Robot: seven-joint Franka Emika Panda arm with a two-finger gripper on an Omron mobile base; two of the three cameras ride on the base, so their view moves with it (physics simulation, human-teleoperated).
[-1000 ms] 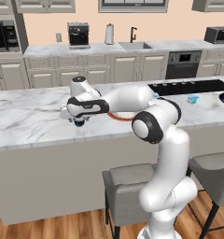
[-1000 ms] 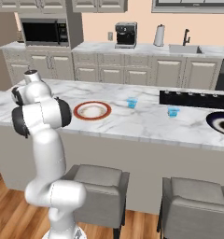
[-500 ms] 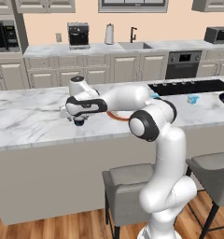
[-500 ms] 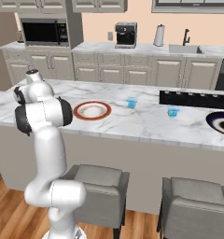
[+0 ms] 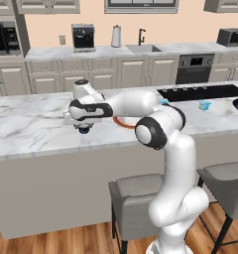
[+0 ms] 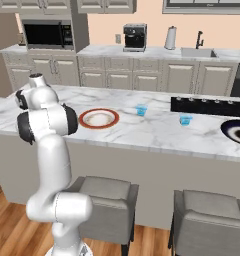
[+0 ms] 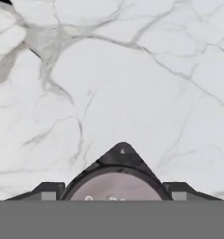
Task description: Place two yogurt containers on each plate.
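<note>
A dark navy yogurt container (image 7: 116,179) with a pale top stands on the marble counter between my fingertips (image 7: 49,190). My gripper (image 7: 114,193) is shut on it, one tip against each side. In the left base view the gripper (image 5: 84,125) points down at the counter's left part, with the dark container (image 5: 84,131) under it. The red-rimmed plate (image 6: 98,118) lies to the right of the arm with nothing on it. Two light blue yogurt containers (image 6: 141,110) (image 6: 185,120) stand further right. The dark plate (image 6: 237,131) sits at the far right edge.
A black cooktop (image 6: 212,106) is set into the counter behind the right blue cup. Two grey stools (image 6: 104,197) stand in front of the island. My own arm (image 5: 136,101) stretches across the counter over the red-rimmed plate (image 5: 122,122).
The fingers have come in from wide open onto the dark container's sides. The arm has hardly moved, and the cups and plates lie as before.
</note>
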